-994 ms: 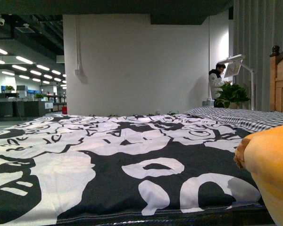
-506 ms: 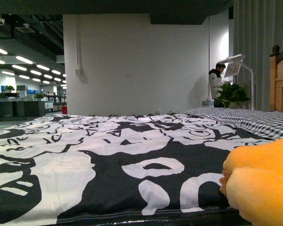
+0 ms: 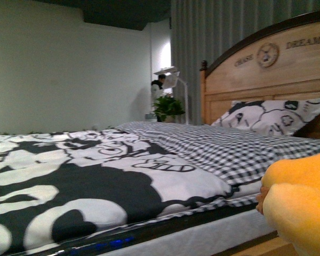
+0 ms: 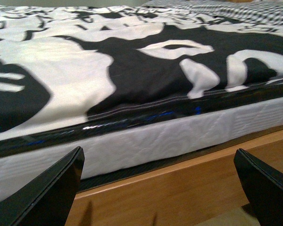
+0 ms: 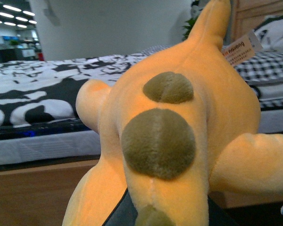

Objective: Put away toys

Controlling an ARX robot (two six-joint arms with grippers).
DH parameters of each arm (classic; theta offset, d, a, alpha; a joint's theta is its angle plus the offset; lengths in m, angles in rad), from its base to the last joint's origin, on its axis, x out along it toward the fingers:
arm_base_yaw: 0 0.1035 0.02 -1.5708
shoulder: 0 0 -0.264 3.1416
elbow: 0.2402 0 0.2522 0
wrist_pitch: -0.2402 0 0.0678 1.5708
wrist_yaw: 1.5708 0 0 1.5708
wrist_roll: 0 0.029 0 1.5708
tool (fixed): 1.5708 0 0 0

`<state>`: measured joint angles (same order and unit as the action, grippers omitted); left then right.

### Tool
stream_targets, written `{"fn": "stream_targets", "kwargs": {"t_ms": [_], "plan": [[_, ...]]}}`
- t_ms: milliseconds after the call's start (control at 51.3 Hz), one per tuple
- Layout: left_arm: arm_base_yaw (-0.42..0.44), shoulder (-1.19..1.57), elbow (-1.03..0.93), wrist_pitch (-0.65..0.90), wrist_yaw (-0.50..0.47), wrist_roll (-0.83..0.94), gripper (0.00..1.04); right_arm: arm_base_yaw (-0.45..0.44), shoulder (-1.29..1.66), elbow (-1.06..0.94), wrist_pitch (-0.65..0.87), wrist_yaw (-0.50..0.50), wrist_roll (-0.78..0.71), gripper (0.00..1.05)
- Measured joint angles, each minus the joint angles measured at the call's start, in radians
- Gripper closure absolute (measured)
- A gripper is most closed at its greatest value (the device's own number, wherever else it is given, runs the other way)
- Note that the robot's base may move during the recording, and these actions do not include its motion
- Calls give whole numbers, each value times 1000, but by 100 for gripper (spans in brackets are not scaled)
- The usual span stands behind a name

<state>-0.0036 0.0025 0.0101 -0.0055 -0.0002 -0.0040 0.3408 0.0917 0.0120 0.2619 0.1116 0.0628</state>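
Beside the bed [image 3: 149, 160], the right claw [image 5: 160, 219] pinched the orange toy [image 5: 170, 117], not yet put away; the left claw [image 4: 158, 188] was spread.

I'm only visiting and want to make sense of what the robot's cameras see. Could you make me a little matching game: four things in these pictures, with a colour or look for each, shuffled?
Things:
1. plush toy
2. headboard
3. pillow
4. potted plant

Looks:
A. green leaves, beyond the far side of the bed, near the curtain
B. orange-yellow with dark olive-brown spots
C. wood, with carved lettering
D. black-and-white print, leaning against the headboard

Pairs: 1-B, 2-C, 3-D, 4-A
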Motion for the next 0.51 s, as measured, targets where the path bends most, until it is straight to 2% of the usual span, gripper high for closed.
{"fn": "stream_targets", "kwargs": {"t_ms": [506], "plan": [[0,-1,0,0,-1,0,6,0,-1,0,0,-3,0,97]]}}
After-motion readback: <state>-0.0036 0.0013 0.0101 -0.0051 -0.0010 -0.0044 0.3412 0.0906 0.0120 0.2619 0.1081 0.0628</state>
